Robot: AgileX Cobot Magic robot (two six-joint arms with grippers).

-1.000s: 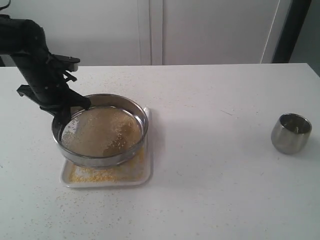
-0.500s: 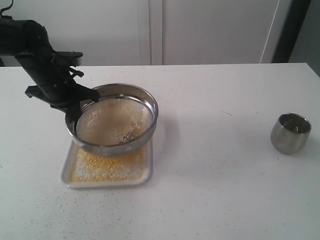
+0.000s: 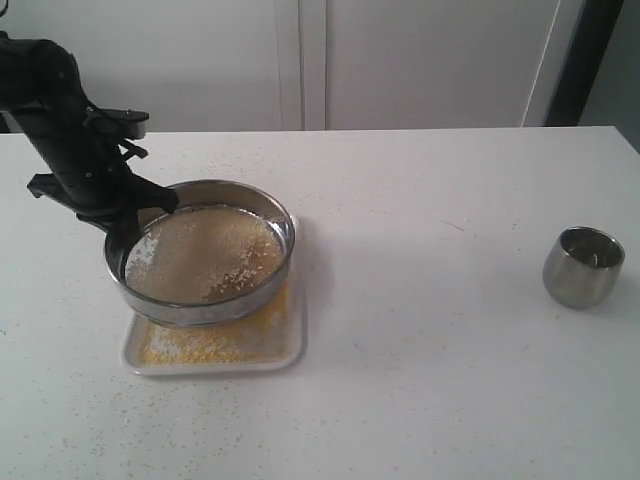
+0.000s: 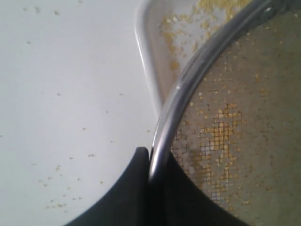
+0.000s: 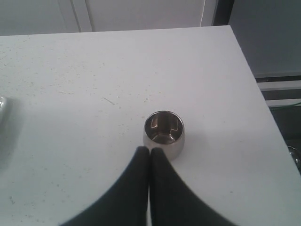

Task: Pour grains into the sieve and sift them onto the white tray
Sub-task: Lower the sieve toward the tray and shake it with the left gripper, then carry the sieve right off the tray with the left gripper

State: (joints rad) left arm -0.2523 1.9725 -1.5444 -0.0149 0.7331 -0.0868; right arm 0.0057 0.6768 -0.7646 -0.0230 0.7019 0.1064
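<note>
- Steel ring and fine mesh: the sieve [image 3: 203,313] hangs over the far part of the white tray [image 3: 292,352], so whatever drops through the mesh lands inside the tray's low rim rather than on the table [image 3: 430,350]. Whether its underside touches the tray I cannot tell.
- The left gripper [image 4: 150,165] pinches the sieve's rim on the side nearest its own arm. One jaw sits inside the ring and one outside, nearly together, with only the thin wall between them. Gripping the edge leaves the mesh unobstructed and gives the arm a handle for shaking.
- The grains [image 3: 205,255] are split in two. Paler, coarser ones lie spread across the mesh, thicker toward the near right side, and fine golden ones form a layer on the tray below, visible along its near edge.
- The right gripper [image 5: 149,153] is out of the exterior view. Its own camera shows the jaws pressed together on nothing, high above the table.
- The cup stands upright, looks empty, and is well apart from the tray, so I judge the pouring done and the sifting well along.
- Loose specks dot the table around the tray, which suggests that vigorous shaking risks throwing more over the rim.
</note>
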